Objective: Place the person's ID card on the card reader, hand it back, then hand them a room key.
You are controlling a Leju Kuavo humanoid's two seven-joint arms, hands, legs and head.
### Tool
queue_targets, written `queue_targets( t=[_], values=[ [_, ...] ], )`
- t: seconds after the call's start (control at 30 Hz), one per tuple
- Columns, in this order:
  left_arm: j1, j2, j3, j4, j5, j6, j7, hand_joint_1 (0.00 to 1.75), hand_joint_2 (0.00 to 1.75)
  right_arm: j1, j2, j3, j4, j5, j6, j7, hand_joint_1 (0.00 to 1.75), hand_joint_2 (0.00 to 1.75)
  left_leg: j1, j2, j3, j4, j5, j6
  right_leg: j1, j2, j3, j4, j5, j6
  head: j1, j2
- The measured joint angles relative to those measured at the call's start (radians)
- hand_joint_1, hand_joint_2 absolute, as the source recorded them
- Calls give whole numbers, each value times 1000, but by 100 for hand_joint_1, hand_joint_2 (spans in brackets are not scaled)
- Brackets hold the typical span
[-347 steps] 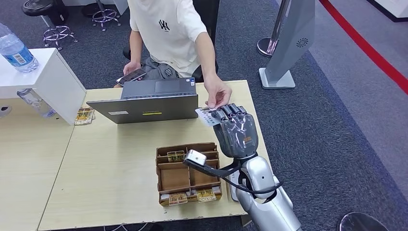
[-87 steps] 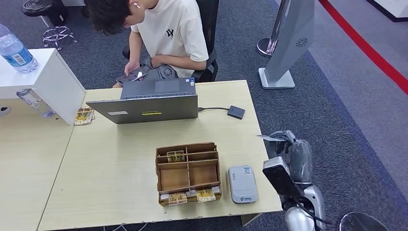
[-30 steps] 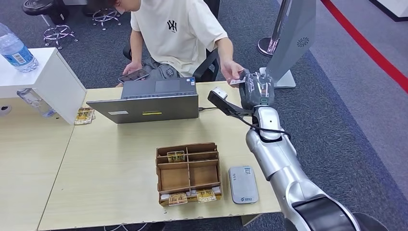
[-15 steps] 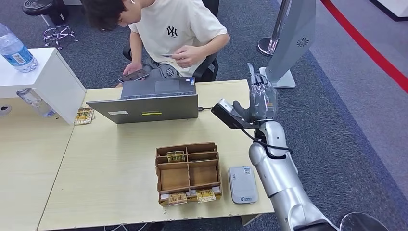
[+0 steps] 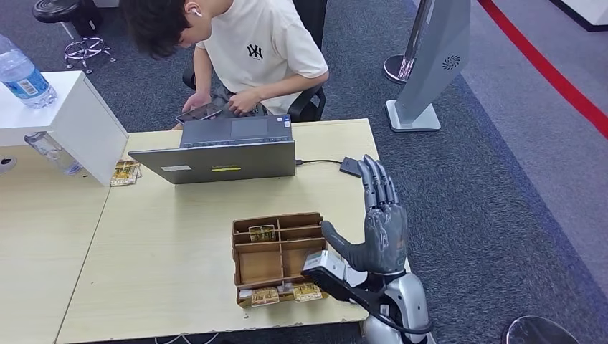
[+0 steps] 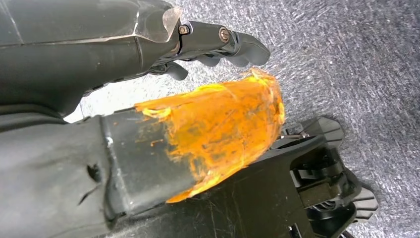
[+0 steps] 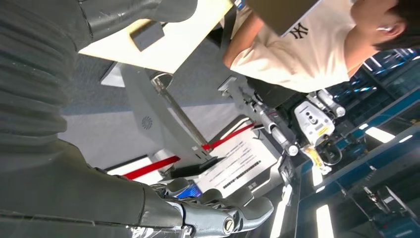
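Over the table's right edge, right hand [image 5: 383, 233] spread flat, empty. Key cards [image 5: 285, 293] lie in tray [image 5: 279, 258], front slot, just left of it. Likely thin, stiff, slick: pinch a raised edge.

The right hand [image 5: 381, 228], fingers spread and empty, stands over the table's [image 5: 165, 244] near right corner; the wooden organiser [image 5: 278, 258] sits just left of it; the open laptop [image 5: 222, 152] and small black box [image 5: 351, 167] block the far side; bare tabletop lies between.
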Motion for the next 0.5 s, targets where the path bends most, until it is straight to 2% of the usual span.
queue_targets(
  t=[0.2, 0.23, 0.33, 0.37, 0.4, 0.5],
  values=[
    [8, 4, 8, 0, 17, 10, -9, 0, 0, 91, -6, 101, -21, 53, 7, 30, 2, 175, 0, 0, 0, 0, 0, 0, 0, 0, 0, 0, 0, 0, 0, 0],
    [10, 5, 8, 0, 17, 11, -10, 0, 0, 96, -9, 113, -20, 57, 6, 40, 16, 175, 0, 0, 1, 0, 0, 0, 0, 0, 0, 0, 0, 0, 0, 0],
    [12, 6, 10, 0, 20, 12, -10, 0, 0, 99, -26, 148, -4, 54, 12, 77, 141, 175, 0, 0, 1, 0, 0, 0, 0, 0, 1, 0, 0, 0, 0, 0],
    [13, 7, 12, 0, 21, 12, -11, 0, 0, 98, -33, 160, 6, 49, 14, 85, 171, 175, 0, 0, 1, 0, 0, 0, 0, 0, 1, 0, 0, 0, 0, 0],
    [13, 7, 13, 0, 21, 12, -11, 0, 0, 95, -39, 170, 18, 45, 15, 92, 175, 175, 0, 0, 1, 0, 0, 0, 0, 0, 1, 0, 0, 0, 0, 0],
    [13, 9, 19, 0, 21, 12, -13, 0, 0, 83, -57, 199, 60, 38, 17, 106, 164, 175, 0, 0, 1, 0, 0, 0, 0, 0, 1, 0, 0, 0, 0, 0]
  ],
)
